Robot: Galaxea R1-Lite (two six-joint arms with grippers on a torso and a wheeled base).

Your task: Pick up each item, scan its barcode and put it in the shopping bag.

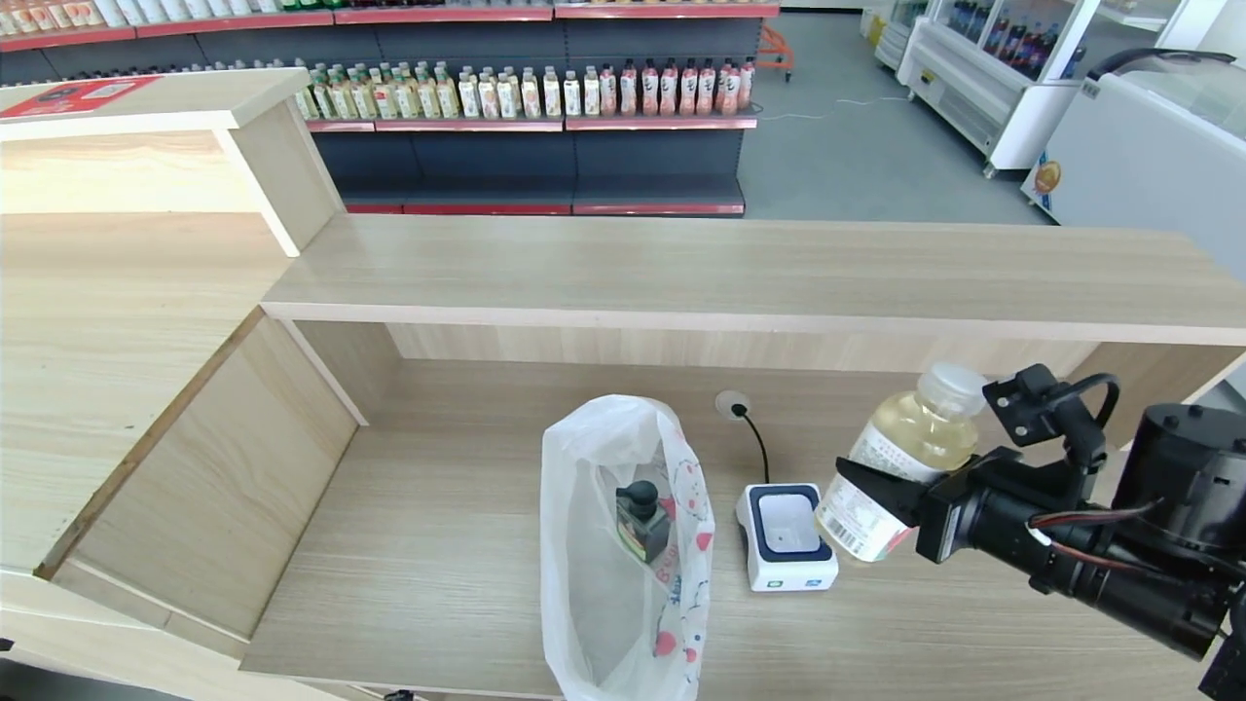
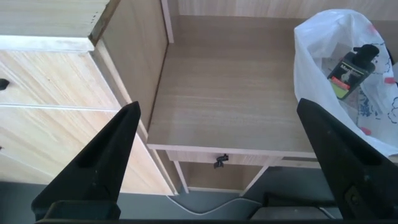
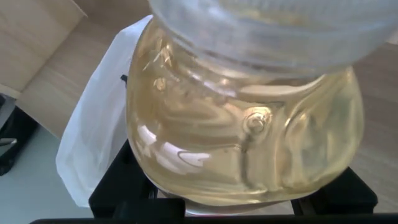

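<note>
Head view: on the lower shelf of a pale wood-grain checkout counter (image 1: pixel 438 584), a white plastic shopping bag printed with red hearts (image 1: pixel 584 545) stands open near the front edge. A small dark bottle with a black cap (image 1: pixel 642 521) sits inside it. Just right of the bag lies a white barcode scanner with a dark blue-framed window (image 1: pixel 784 535), its black cable (image 1: pixel 757 443) running to a round port in the counter farther back. The right gripper (image 1: pixel 881 492) comes in from the right, its black fingers clamped across the white label of a clear plastic bottle of pale yellow liquid (image 1: pixel 910 443). The bottle hangs tilted, cap up and away, its lower end beside the scanner's right edge. Store shelves lined with bottled drinks (image 1: pixel 526 92) stand far behind the counter, and white chest freezers (image 1: pixel 1119 146) at far right.

Left wrist view: the left gripper (image 2: pixel 217 106) hangs off the counter's near left corner, its two black fingers spread wide with nothing between them. Beyond, to the right, the shopping bag gapes with the dark bottle showing inside.

Right wrist view: the pale yellow bottle looms close, its middle pinched between the right gripper's black fingers (image 3: pixel 118 193). The white bag and the counter top lie behind it.
</note>
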